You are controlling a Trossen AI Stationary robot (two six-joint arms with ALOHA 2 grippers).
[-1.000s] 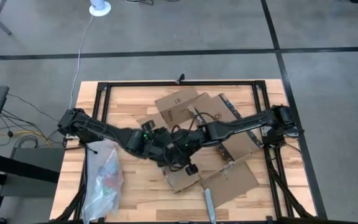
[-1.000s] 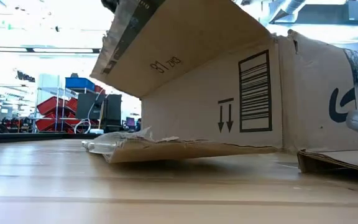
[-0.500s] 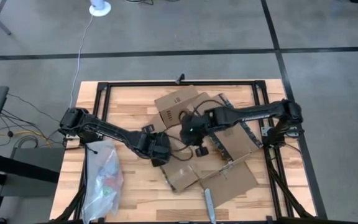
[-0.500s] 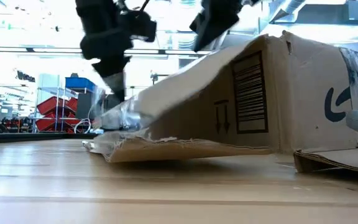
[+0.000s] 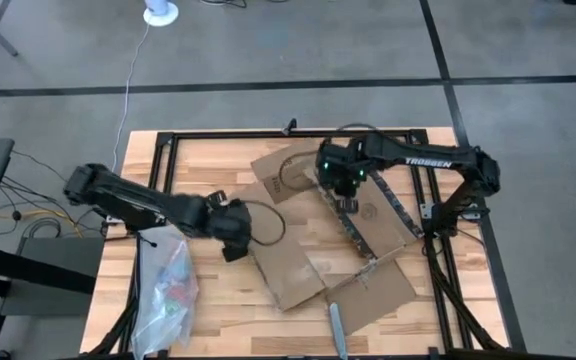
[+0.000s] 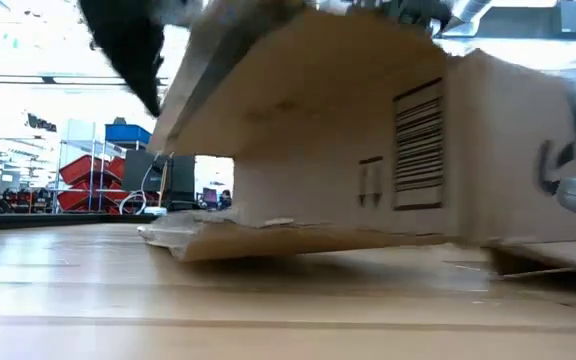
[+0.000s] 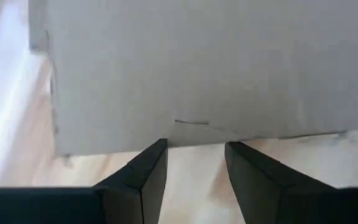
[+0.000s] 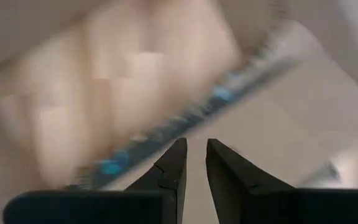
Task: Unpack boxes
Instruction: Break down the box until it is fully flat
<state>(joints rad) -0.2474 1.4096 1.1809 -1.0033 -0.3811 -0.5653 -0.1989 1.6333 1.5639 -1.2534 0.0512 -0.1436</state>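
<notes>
**Q:** What are the fingers doing?

**A:** The left gripper (image 7: 194, 171) hangs spread and empty, fingertips just short of a flap edge of the brown corrugated cardboard shipping box (image 5: 313, 235). The right gripper (image 8: 192, 163) shows a narrow gap between its fingers with nothing pinched; below it runs the dark printed tape strip (image 8: 185, 118).

**Q:** And where is the box?

**A:** Mid-table on the pale wooden tabletop (image 5: 208, 170), flaps splayed, the left gripper (image 5: 230, 247) at its left side, the right gripper (image 5: 349, 204) over its far part. A clear plastic zip bag (image 5: 165, 285) lies near left.

**Q:** Which step?

**A:** Apparently flattening it. Next, each gripper needs a hold on a flap.
</notes>
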